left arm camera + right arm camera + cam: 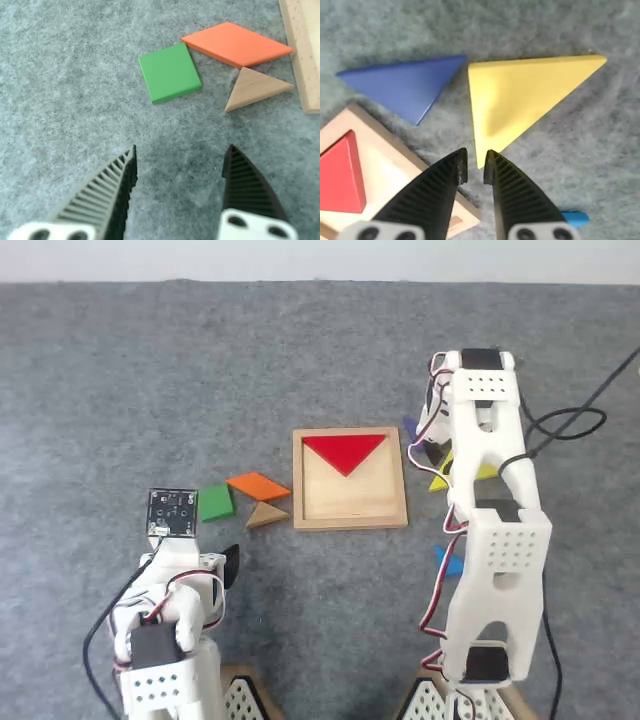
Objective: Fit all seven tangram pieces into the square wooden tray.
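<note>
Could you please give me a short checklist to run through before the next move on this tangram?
1. Tray has free room: ok, only the red triangle lies in it.
2. Left gripper ready: ok, open and holding nothing.
3. Green square reachable: ok, it lies flat on the carpet ahead of the left gripper.
4. Right gripper wide enough for the yellow triangle: not ok, its jaws are nearly closed at that piece's corner.
5. Yellow triangle apart from the dark blue triangle: ok, though the gap is narrow.
</note>
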